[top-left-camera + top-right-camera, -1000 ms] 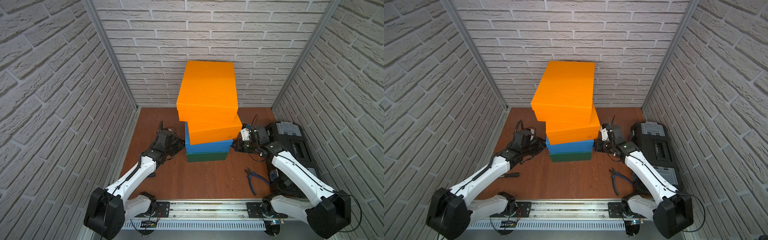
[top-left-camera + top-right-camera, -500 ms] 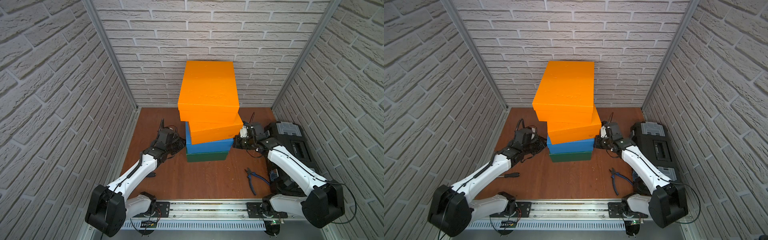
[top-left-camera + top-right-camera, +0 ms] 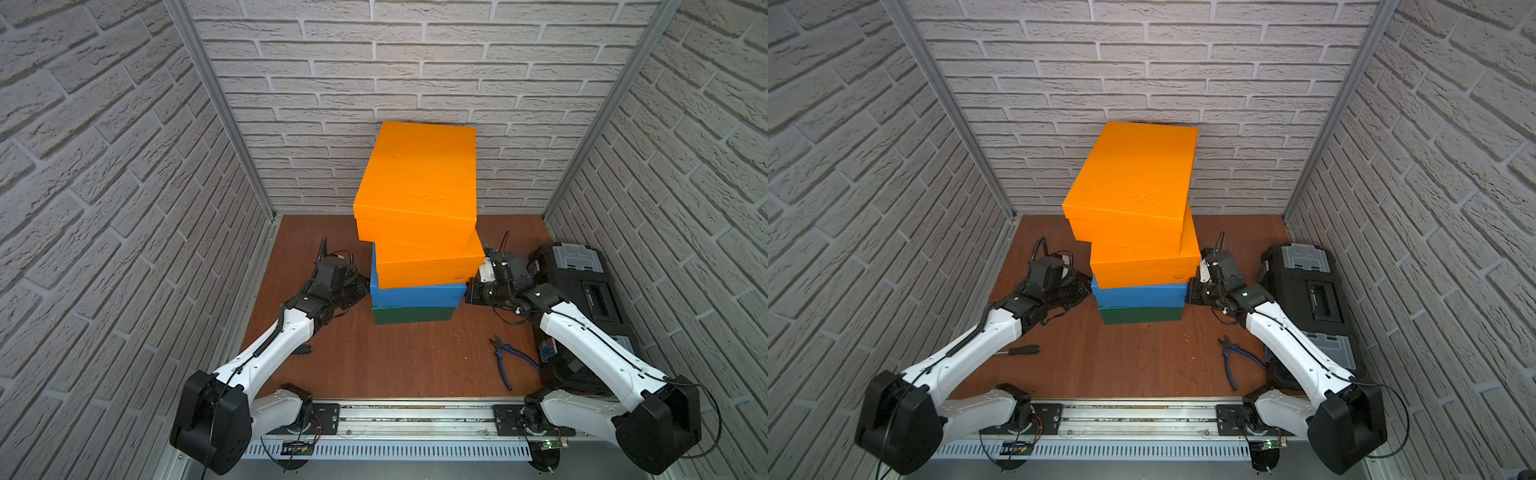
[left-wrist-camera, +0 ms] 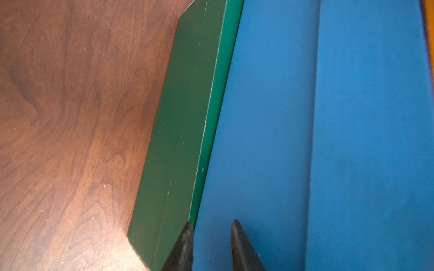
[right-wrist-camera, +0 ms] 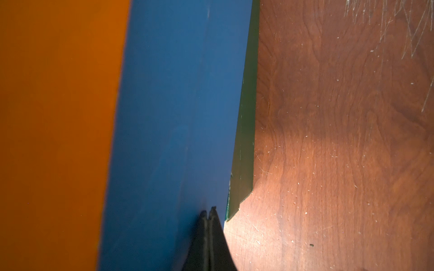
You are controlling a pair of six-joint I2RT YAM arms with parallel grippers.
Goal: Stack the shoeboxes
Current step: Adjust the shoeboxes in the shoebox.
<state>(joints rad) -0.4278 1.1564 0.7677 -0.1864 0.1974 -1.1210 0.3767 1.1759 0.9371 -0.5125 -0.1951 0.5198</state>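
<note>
Both arms are staying close to the stack [image 3: 415, 249], as they were a second ago. The right gripper [image 5: 208, 209] is staying at the side of the blue box [image 3: 415, 296], while the left gripper [image 4: 212, 224] is edging nearer from the opposite side. We are noting a slight turn of the top orange box, its back end moving to the right.

We are logging all four shoeboxes as standing in one pile on the table [image 3: 374, 365], toward the back wall. The green box [image 3: 411, 314] is lying at the bottom, with the blue box on it, the lower orange box third and the top orange box [image 3: 415, 174] crowning. The two orange ones are sitting twisted against each other and out of line with the blue. The black case [image 3: 590, 286] is lying well apart by the right wall.

We are judging the stacking itself as done and the squaring-up as now beginning, since the arms are bracketing the pile low down. A shove at that level could unsettle the skewed top pair.

The right fingers are pressing together on nothing, with their tips touching the blue wall just beside the green edge. The left fingers are standing slightly apart, also empty, at the blue-green seam. We cannot tell whether they are touching it.

The pliers [image 3: 505, 361] are lying near the right arm, clear of everything.
</note>
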